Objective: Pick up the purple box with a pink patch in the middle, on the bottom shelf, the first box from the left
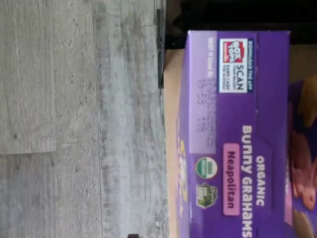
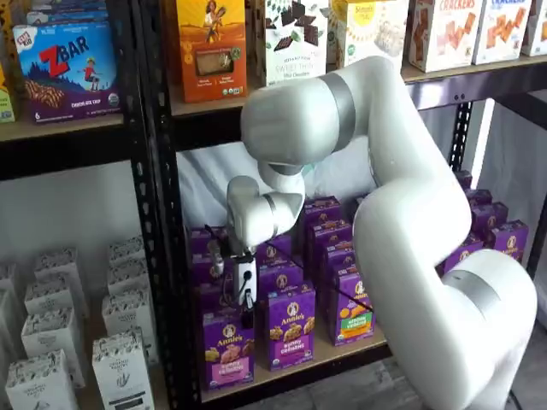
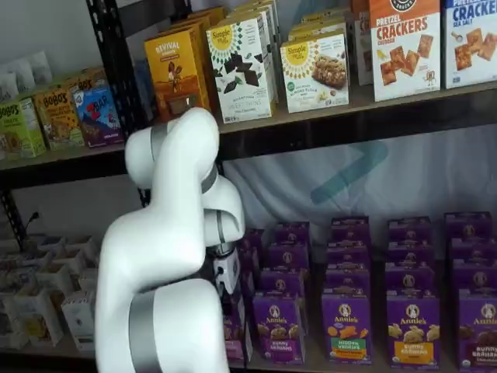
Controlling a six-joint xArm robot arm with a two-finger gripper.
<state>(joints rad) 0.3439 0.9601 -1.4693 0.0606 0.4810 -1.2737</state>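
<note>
The purple box with a pink patch [image 2: 227, 348] stands at the front of the bottom shelf, leftmost in its row. In the wrist view its top face [image 1: 233, 124] fills much of the frame, with a pink "Neapolitan" label [image 1: 231, 178]. In a shelf view the box [image 3: 236, 332] is mostly hidden behind my arm. My gripper [image 2: 246, 301] hangs just above the box's top edge. Only a dark finger shows side-on, so I cannot tell whether it is open. In a shelf view the gripper's white body [image 3: 227, 270] shows above the box, with the fingers hidden.
Several more purple boxes [image 2: 291, 325] fill the bottom shelf to the right and behind. A black upright [image 2: 158, 256] stands left of the target. White cartons [image 2: 120, 363] sit in the left bay. The tan shelf board edge [image 1: 171, 148] and grey floor [image 1: 74, 124] show in the wrist view.
</note>
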